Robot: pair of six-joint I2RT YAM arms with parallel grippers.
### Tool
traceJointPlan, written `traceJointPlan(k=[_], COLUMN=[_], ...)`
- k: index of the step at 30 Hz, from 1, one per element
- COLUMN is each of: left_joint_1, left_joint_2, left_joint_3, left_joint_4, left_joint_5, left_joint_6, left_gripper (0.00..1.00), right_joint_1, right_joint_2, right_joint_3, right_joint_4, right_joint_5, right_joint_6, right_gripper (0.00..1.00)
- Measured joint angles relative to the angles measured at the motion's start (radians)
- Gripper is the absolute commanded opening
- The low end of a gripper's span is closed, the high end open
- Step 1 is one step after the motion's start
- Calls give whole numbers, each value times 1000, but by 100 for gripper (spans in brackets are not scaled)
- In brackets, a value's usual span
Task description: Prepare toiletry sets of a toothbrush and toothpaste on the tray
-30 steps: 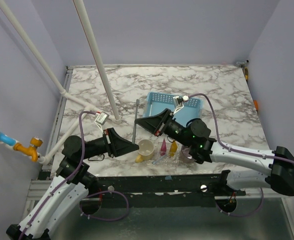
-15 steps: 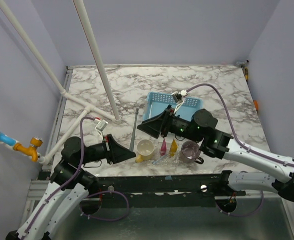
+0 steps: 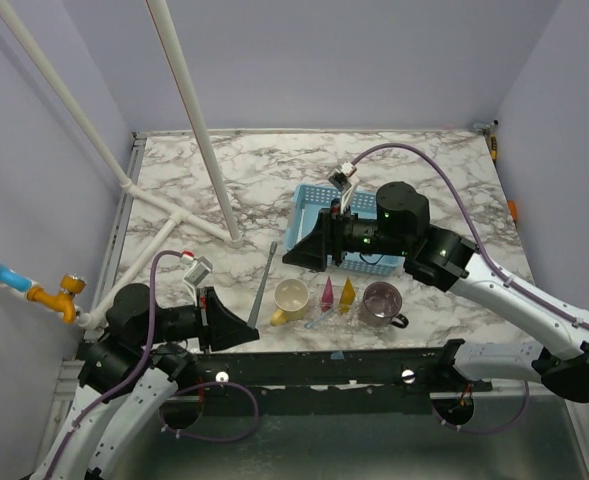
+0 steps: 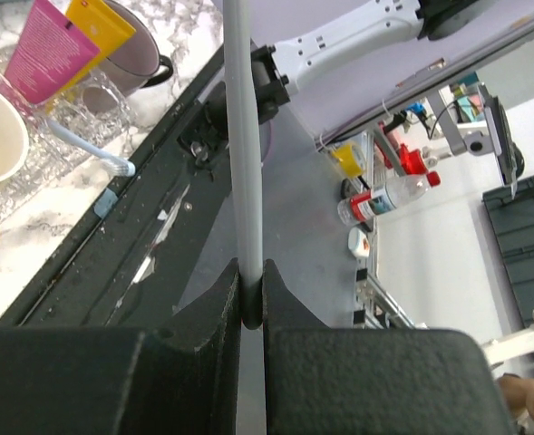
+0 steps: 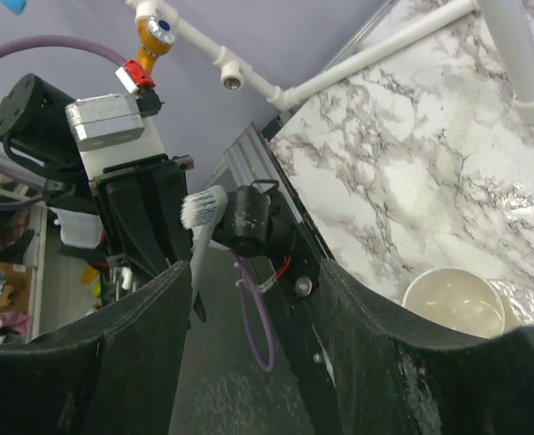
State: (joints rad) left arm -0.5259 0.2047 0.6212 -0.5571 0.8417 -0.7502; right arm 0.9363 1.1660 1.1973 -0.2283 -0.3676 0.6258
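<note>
1. Grey toothbrush (image 3: 264, 282) is clamped by its handle in the left gripper (image 3: 248, 328). It sits near the front edge of the marble table (image 3: 424, 165), at 9 o'clock of the yellow mug (image 3: 292, 297), with its free end pointing toward 12 o'clock.
2. In the left wrist view the fingers (image 4: 212, 308) press on the thin handle from both sides, with no gap.
3. In the right wrist view the white bristles (image 5: 203, 207) show beside that gripper's body. The head seems to sit at the free end, though the angle is poor.
4. The right gripper (image 3: 292, 258) is spread wide and grasps nothing. It hovers by the near-left corner of the blue basket (image 3: 374, 205), at 12 o'clock of the yellow mug.
5. The pink tube (image 3: 327, 292) and the yellow tube (image 3: 347, 290) lie side by side on the clear tray (image 4: 85, 98), just at 3 o'clock of the yellow mug.
6. The pale blue toothbrush (image 4: 76, 143) lies at 6 o'clock of the tubes, its head toward the table's front edge.
7. The purple mug (image 3: 381, 300) stands at 3 o'clock of the yellow tube.
</note>
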Motion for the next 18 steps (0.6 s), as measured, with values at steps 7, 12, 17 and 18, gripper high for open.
traceJointPlan(k=[7,12,17,18], left_joint_1=[0,0,0,0], left_joint_2=[-10,-3,23,26], left_joint_3=[21,48,78,80], left_joint_4=[-91,-166,-234,-242], left_joint_5=[65,91,94,95], left_joint_6=[58,112,174,182], left_gripper=[0,0,0,0], right_joint_1=[-22,-22,-22,-22], right_joint_2=[24,35,50,58], right_joint_3=[19,29,34,39], right_joint_4=[-69,-78,-78,-78], right_joint_5=[-153,-250,-298,-306], right_joint_6=[-17,-15,-3,1], right_gripper=[62,62,62,62])
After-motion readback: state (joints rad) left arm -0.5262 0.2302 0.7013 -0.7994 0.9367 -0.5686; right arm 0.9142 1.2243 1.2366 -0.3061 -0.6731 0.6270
